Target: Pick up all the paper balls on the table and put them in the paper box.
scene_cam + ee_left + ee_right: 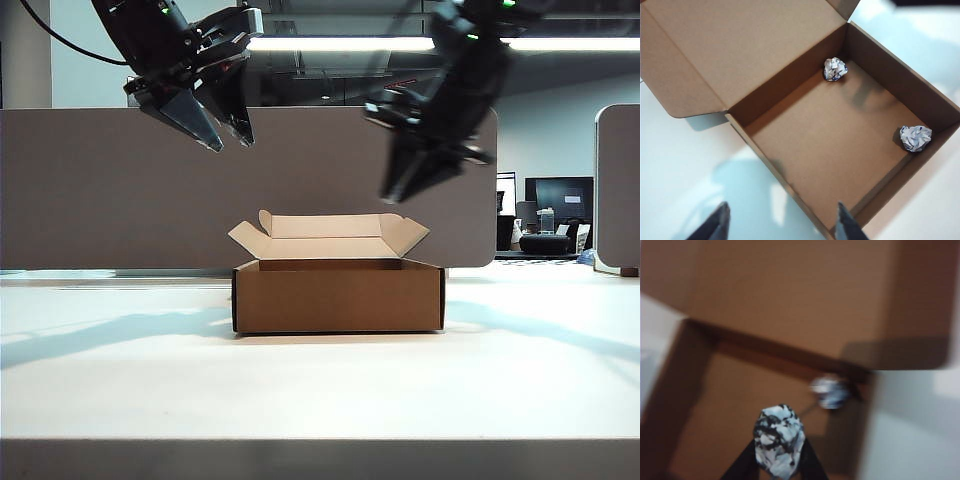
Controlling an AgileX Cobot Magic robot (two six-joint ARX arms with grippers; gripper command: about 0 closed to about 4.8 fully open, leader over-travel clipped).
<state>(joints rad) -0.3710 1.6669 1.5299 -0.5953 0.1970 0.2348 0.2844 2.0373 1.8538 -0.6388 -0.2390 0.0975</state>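
The brown paper box stands open in the middle of the table. Two paper balls lie inside it, one in a corner by the lid and one against a side wall. My left gripper hangs open and empty high over the box's left side. My right gripper is shut on a third paper ball, white with black print, above the box interior. In the exterior view the right gripper is blurred, just over the box's right flap. One ball in the box shows beneath it.
A grey-brown divider panel runs behind the table. The box's lid and side flaps are folded outward. Office furniture and a monitor stand far back on the right.
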